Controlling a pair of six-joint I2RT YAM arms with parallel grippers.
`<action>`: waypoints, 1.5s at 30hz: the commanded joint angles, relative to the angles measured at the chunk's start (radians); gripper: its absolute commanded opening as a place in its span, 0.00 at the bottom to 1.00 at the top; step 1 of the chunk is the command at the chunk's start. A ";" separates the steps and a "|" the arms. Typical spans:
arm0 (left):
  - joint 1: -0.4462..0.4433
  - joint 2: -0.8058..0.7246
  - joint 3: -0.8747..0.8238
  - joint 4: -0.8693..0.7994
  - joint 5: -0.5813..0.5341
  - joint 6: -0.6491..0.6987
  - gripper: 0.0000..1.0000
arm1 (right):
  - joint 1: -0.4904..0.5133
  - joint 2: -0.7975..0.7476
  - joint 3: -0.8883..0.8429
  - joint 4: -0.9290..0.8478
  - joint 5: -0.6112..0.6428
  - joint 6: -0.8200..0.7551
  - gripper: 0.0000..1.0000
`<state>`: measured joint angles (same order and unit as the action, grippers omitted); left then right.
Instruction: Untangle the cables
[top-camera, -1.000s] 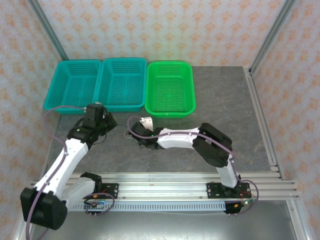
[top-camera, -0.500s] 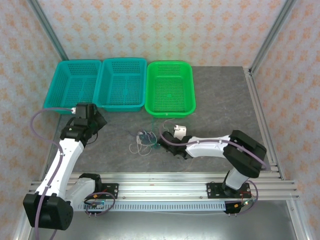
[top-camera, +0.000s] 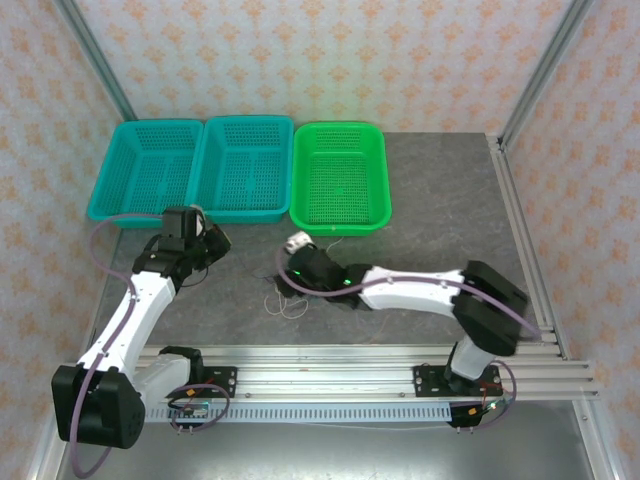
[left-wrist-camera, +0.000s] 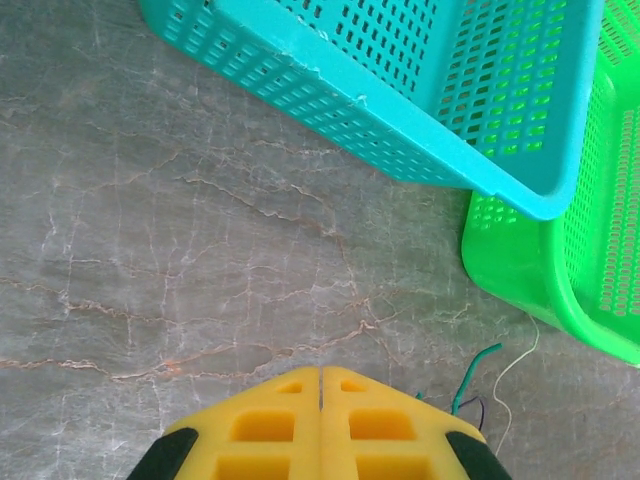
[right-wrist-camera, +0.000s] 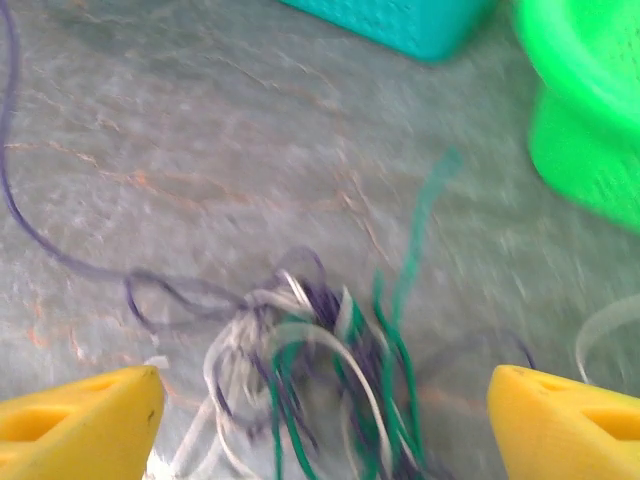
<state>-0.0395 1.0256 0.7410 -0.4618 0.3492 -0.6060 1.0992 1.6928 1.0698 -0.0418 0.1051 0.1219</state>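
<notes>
The grey, marble-veined desk (top-camera: 440, 220) carries 3 perforated plastic baskets along its far side: the left teal basket (top-camera: 150, 123) and the middle teal basket (top-camera: 250, 119) touching side by side, with the bright green basket (top-camera: 340, 126) just right of them. All 3 look empty; no wire lies in any of them. The white right arm (top-camera: 420, 288) reaches leftward across the middle of the desk. Its right tool (right-wrist-camera: 325, 400) is spread wide and grips nothing, its jaws standing on either side of the tangle. The left tool (left-wrist-camera: 320, 375) is closed, its jaws pressed together with nothing between them, near the front wall of the middle teal basket. The cables (right-wrist-camera: 320, 345), thin green, white and dark wires knotted into 1 small clump, lie on the desk in front of the baskets, between the right tool's jaws. The right wrist view is blurred, so the crossings cannot be told. The step in hand seems to be taking a first hold on the clump. It would go best if the right tool closes on 1 strand at the edge, such as the green end that pokes toward the baskets, not on the whole knot. Meanwhile the left tool should open and pin another strand, so a slow pull parts the wires instead of dragging the clump.
</notes>
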 joint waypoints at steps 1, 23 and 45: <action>-0.006 -0.038 0.002 -0.002 -0.007 0.026 0.00 | 0.002 0.173 0.206 -0.163 0.120 -0.154 0.79; 0.021 -0.099 -0.058 -0.118 -0.396 -0.094 0.00 | -0.154 0.028 -0.191 -0.103 -0.050 0.144 0.00; -0.440 -0.206 -0.146 0.348 -0.094 0.312 0.56 | -0.308 -0.438 -0.257 -0.103 -0.326 -0.233 0.00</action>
<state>-0.4355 0.8112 0.5922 -0.2237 0.1890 -0.4179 0.8345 1.3132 0.8459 -0.1272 -0.1089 -0.0662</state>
